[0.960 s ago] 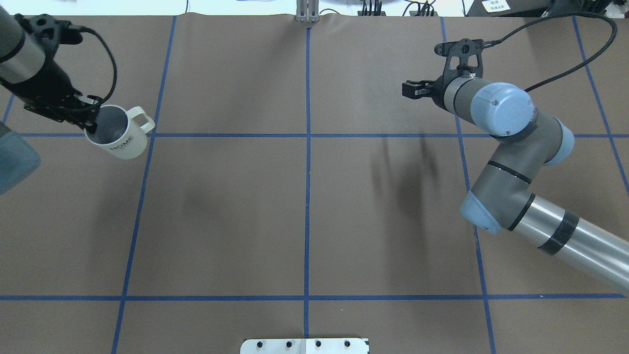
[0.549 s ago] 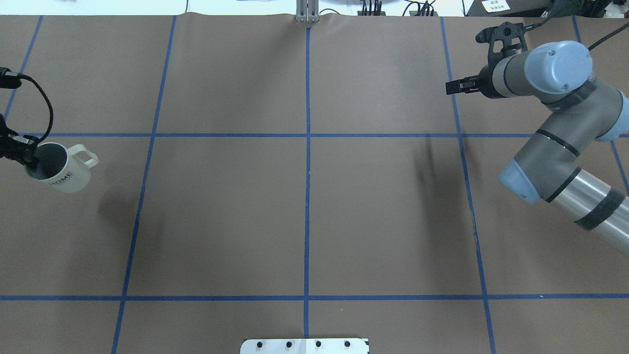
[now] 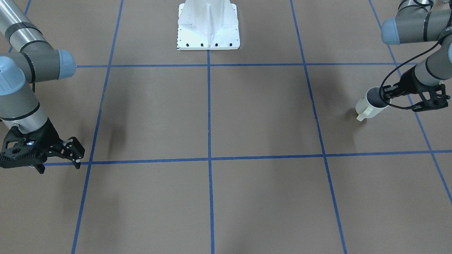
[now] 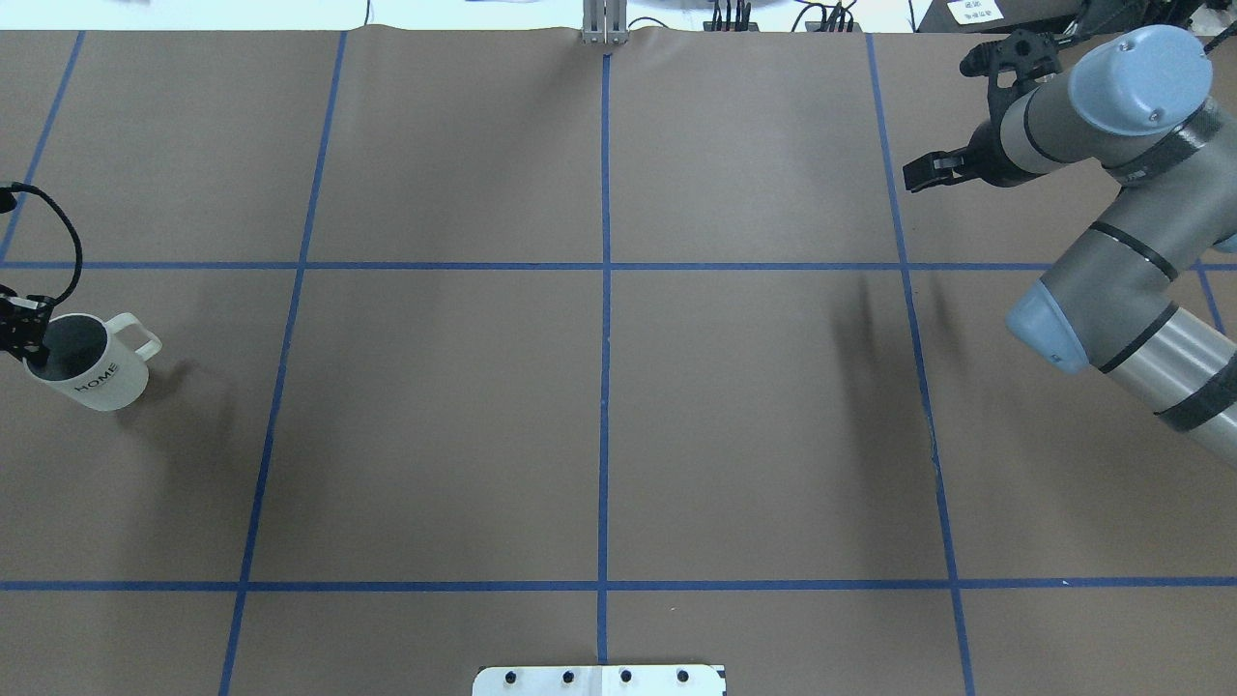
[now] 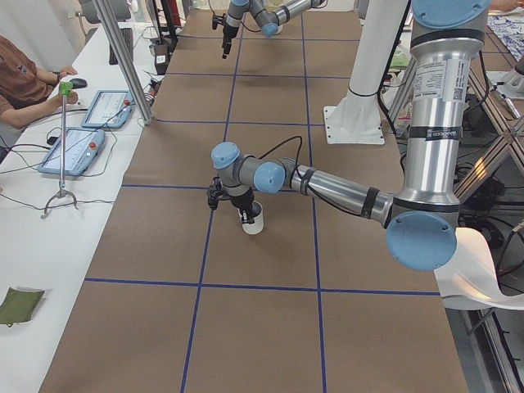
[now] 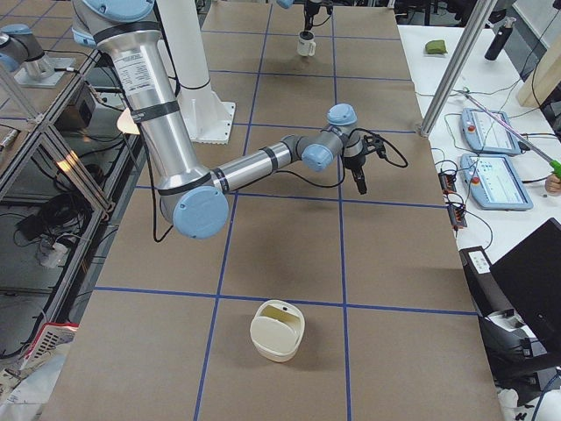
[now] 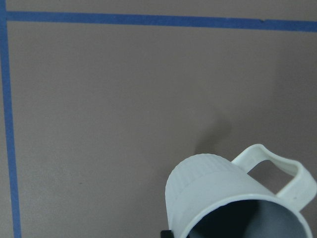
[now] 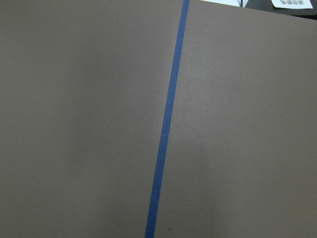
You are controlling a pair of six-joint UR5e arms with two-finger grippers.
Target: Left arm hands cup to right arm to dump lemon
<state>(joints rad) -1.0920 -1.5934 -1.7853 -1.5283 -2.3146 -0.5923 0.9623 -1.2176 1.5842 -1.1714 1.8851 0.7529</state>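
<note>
The off-white cup (image 4: 89, 372), marked HOME, sits low at the table's left edge with its handle toward the centre. My left gripper (image 4: 21, 329) is shut on its rim. The front-facing view shows the cup (image 3: 369, 104) slightly tilted, with the left gripper (image 3: 388, 94) on its far rim. Whether the cup touches the table I cannot tell. In the left wrist view, the part of the cup's (image 7: 223, 193) grey inside that shows holds nothing. The lemon is out of view. My right gripper (image 4: 916, 176) hangs far off at the front right. Its fingers (image 3: 76, 152) are apart and hold nothing.
The white base plate (image 3: 208, 35) stands at the robot's side of the brown, blue-taped table (image 4: 599, 406). A beige container (image 6: 278, 331) sits near the table's right end. A person (image 5: 20, 82) sits at a side bench with tablets (image 5: 78, 149).
My left arm has carried the cup left and down toward the table's left edge. My right arm has drawn back toward the front right corner.
</note>
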